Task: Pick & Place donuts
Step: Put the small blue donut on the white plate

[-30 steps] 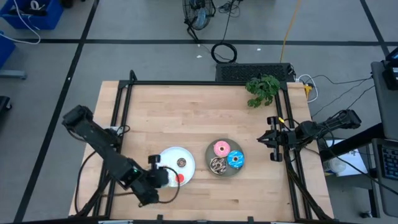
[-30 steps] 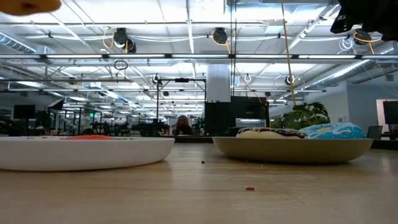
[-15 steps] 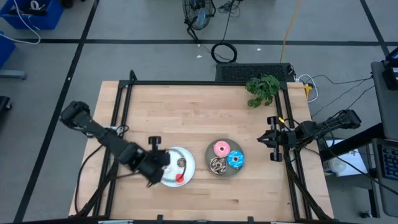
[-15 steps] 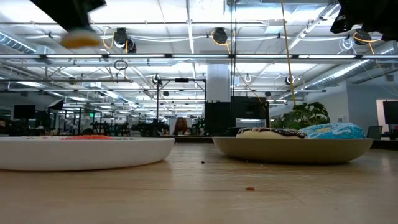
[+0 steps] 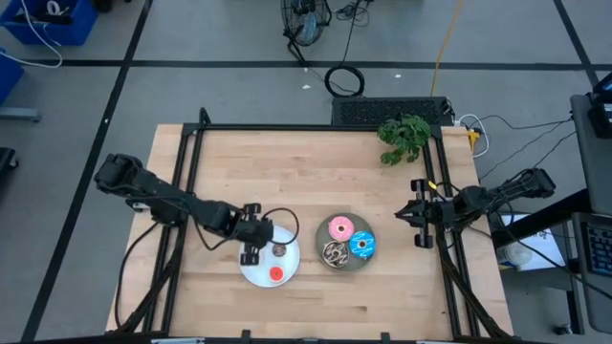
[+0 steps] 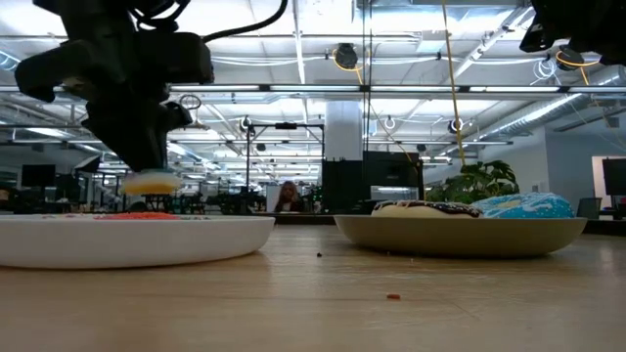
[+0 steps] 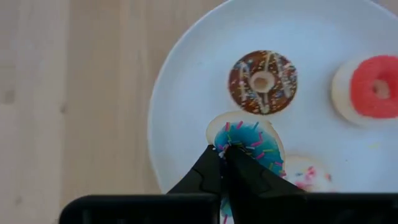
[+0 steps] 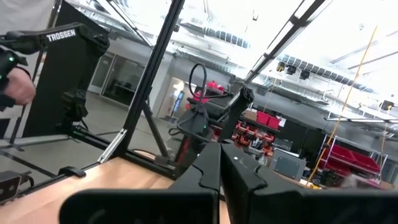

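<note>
Jaws of the left gripper pinch a blue mini donut above the white plate.

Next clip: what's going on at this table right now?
The left gripper hangs over the white plate, shut on a blue mini donut that the low view shows held clear of the plate. A brown mini donut, a red one and a white one already lie on that plate. The grey plate holds three larger donuts. The right gripper waits at the table's right edge.
</note>
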You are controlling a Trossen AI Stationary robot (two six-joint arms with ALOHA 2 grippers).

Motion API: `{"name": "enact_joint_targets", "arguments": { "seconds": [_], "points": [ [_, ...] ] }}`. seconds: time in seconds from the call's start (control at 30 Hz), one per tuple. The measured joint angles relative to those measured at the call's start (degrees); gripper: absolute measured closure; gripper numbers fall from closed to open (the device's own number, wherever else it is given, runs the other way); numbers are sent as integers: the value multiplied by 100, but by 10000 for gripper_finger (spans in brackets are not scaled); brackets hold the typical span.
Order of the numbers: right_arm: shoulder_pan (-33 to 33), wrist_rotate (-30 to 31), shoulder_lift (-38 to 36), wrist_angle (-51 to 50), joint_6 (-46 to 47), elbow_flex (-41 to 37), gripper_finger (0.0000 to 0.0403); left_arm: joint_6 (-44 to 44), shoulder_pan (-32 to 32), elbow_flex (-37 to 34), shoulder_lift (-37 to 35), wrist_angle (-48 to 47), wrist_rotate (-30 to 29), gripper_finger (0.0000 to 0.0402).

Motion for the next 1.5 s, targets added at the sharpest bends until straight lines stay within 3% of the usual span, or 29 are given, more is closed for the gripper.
{"name": "enact_joint_targets", "arguments": {
  "seconds": [0.53,0.63,0.83,0.97,1.2,1.5],
  "points": [
    [0,0,0,-5,20,0,403,-653,-54,-764,90,1223,-116,390],
    [0,0,-1,-4,27,0,403,-640,-53,-834,90,1394,3,360],
    [0,-2,-2,7,39,0,403,-857,7,-832,90,1414,148,258],
    [0,-2,-2,35,40,0,403,-1004,116,-828,87,1411,129,217],
    [0,-2,-2,42,36,0,403,-883,183,-511,87,1168,151,196],
    [0,-2,-1,42,36,0,403,-1061,94,197,85,-271,-151,195]
  ]
}}
